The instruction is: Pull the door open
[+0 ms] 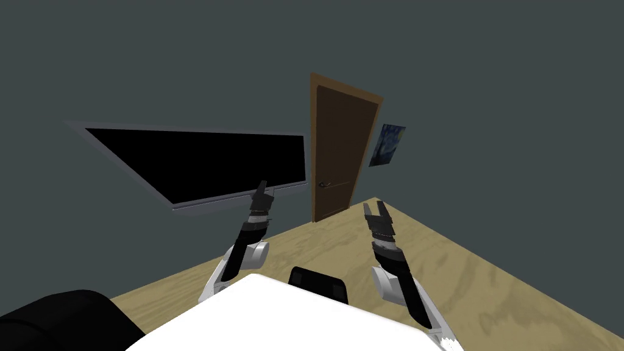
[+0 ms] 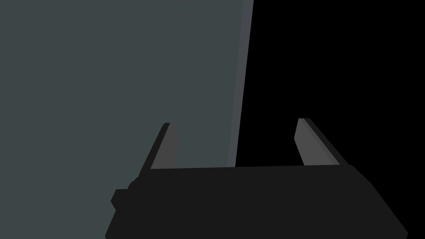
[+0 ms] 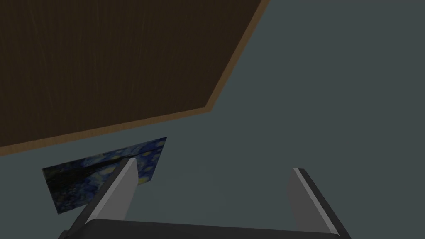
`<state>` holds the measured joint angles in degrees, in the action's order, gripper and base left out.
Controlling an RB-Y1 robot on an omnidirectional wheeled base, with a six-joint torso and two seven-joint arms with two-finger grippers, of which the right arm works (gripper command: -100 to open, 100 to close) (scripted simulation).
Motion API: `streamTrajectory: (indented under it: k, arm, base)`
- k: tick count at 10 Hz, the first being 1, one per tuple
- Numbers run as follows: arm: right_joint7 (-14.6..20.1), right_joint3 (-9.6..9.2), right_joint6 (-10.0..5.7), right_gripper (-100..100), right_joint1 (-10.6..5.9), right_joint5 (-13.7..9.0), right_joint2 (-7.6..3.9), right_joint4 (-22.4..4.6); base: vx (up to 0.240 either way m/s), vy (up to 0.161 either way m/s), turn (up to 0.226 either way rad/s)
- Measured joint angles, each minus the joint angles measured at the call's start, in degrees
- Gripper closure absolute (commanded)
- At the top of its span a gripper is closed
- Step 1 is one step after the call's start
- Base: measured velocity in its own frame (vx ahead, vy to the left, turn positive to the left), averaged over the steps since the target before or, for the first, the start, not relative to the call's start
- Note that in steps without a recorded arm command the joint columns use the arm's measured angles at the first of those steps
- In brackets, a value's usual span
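Tall, dark wood-grain door (image 1: 341, 152) stands upright at twelve o'clock, its lever handle (image 1: 325, 184) horizontal. The left gripper (image 1: 263, 189) and right gripper (image 1: 376, 209) both gape wide.

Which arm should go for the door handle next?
Right, narrowly. The right tool is open and faces the door; the left tool, also open, points at the window edge. The handle lies between them, far from both.
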<state>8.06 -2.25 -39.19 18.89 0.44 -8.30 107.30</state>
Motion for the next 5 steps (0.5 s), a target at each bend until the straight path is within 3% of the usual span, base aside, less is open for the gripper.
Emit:
streamTrajectory:
  k: [4, 5]
  arm:
    - [1.43, -1.17, -0.84, -100, -2.91, -0.23, -2.40, -8.01]
    - [1.90, -1.39, -0.91, -100, -3.44, -0.36, -3.20, -9.63]
  base:
    - [0.107, 0.008, 0.130]
    - [0.070, 0.018, 0.038]
